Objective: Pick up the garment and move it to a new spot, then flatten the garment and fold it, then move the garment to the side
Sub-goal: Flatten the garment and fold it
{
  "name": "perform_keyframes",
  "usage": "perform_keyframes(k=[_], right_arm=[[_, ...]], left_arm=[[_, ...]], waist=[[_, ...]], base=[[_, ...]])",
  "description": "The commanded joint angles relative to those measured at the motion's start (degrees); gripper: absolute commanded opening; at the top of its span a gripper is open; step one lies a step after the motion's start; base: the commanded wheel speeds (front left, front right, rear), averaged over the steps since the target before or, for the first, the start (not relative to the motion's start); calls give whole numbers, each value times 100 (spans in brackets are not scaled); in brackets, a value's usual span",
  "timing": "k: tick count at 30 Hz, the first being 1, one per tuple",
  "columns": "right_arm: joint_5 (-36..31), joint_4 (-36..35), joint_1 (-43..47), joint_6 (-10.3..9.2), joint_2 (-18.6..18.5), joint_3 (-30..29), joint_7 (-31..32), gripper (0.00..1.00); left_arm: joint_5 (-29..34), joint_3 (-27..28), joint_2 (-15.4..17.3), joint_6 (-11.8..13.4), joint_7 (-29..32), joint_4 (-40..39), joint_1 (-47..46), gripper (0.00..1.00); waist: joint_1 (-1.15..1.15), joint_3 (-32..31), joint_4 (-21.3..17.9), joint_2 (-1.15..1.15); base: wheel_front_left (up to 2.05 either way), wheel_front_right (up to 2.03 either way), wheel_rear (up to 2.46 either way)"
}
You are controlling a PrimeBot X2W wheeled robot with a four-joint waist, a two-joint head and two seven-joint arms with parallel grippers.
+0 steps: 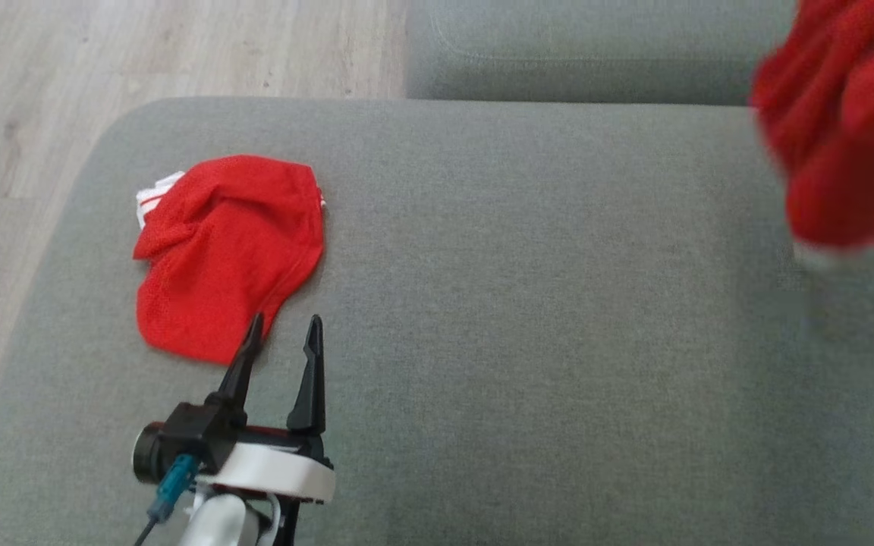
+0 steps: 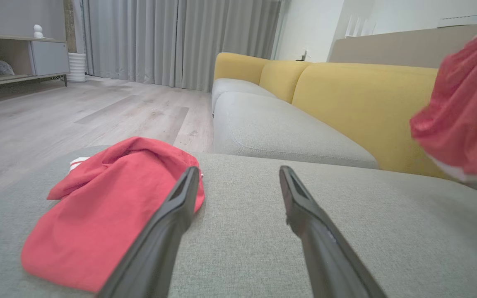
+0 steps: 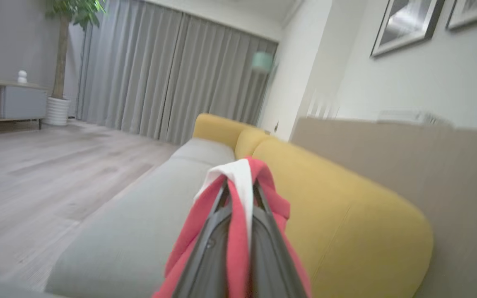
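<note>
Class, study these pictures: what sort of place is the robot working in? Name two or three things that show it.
Most likely a home living room: a sofa with yellow backrests, floor-length grey curtains, and framed pictures on the wall.

living room, grey-and-yellow sofa (image 2: 288, 136)
wood floor (image 2: 77, 111), grey curtains (image 2: 172, 41), plant (image 3: 62, 49) by a low cabinet (image 3: 23, 101), pictures (image 3: 408, 20) on the wall (image 3: 408, 82)

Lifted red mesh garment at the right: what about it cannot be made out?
Head view: the red mesh garment is motion-blurred and cut off by the right edge; outline unclear.
Left wrist view: also blurred, cropped by the right edge.
Right wrist view: shut jaws of the right gripper cover the pinched fold; the rest runs off the bottom edge.
</note>
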Motion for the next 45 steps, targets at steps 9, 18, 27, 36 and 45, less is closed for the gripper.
perform_keyframes(k=[9, 18, 27, 36, 45], right_arm=[[-113, 168, 352, -4, 416, 1780, -652, 0], [710, 1115, 1920, -4, 1141, 4058, -725, 0], [1720, 1129, 1870, -4, 1254, 4350, -1033, 100], [2146, 78, 2536, -4, 1235, 2847, -1322, 100], [2065, -956, 4079, -4, 1310, 1636, -1351, 100]], left_arm=[[61, 239, -6, 43, -30, -314, 107, 100], [102, 172, -8, -15, -30, -249, 88, 100], [85, 132, -9, -64, -30, -179, -2, 100], [10, 182, -9, -4, -30, -242, 6, 100], [-6, 118, -9, 2, -30, -304, -31, 100]], waist=[[1, -195, 91, 0], [1, -194, 17, 0], [1, -91, -136, 0], [1, -111, -446, 0], [1, -25, -665, 0]], base=[[0, 0, 0], [0, 0, 0], [0, 0, 0], [0, 0, 0], [0, 0, 0]])
